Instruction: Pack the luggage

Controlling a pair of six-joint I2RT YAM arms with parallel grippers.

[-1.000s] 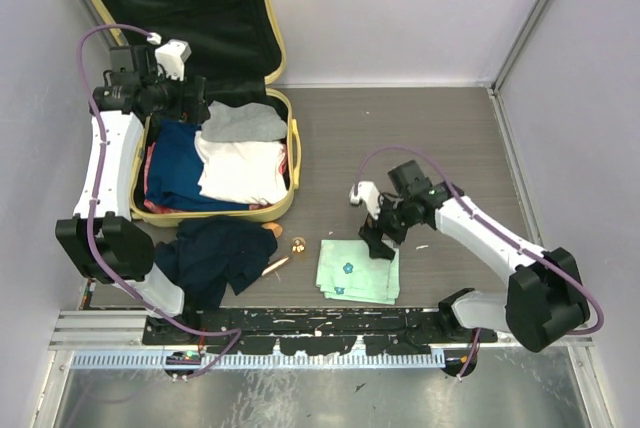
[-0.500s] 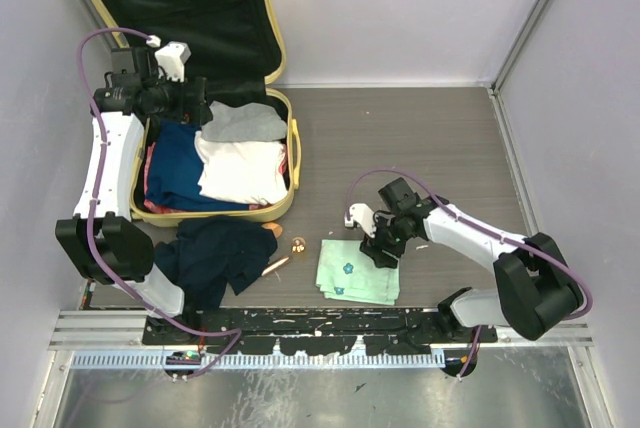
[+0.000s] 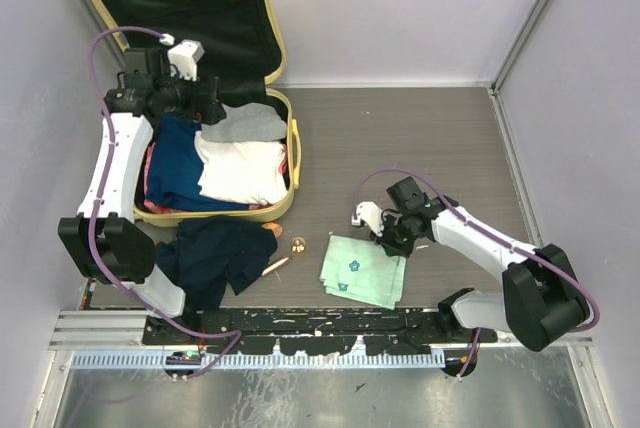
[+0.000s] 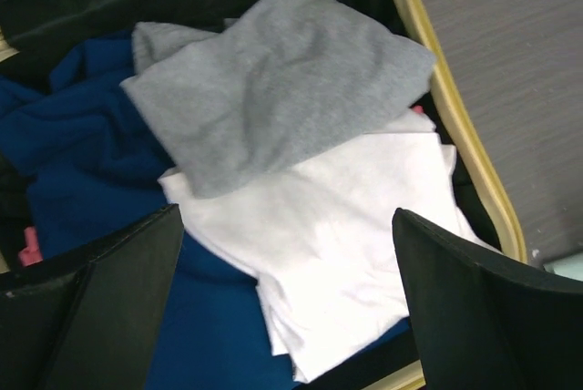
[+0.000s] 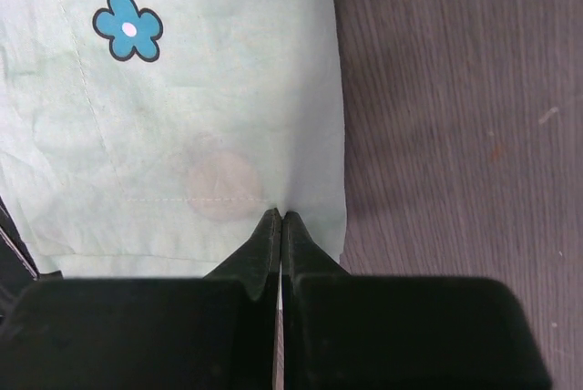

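We log the luggage (image 3: 220,216) shell as smooth hard plastic, pale yellow, slight sheen. Its lining (image 3: 190,8) is matt black fabric. Grey garment (image 4: 282,80): soft fuzzy knit. White garment (image 4: 346,235): smoother cloth. Mint cloth (image 5: 182,117): thin, woven, creased, stitched seam, printed flower. Table (image 5: 437,117): matt dark wood-grain, scuffed. Right tool (image 5: 281,219): matt black plastic.

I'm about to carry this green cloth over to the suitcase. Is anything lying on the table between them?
Yes. A small round gold thing lies between the green cloth and the near corner of the suitcase, with a thin stick beside it. The right claw is shut on the cloth's edge.
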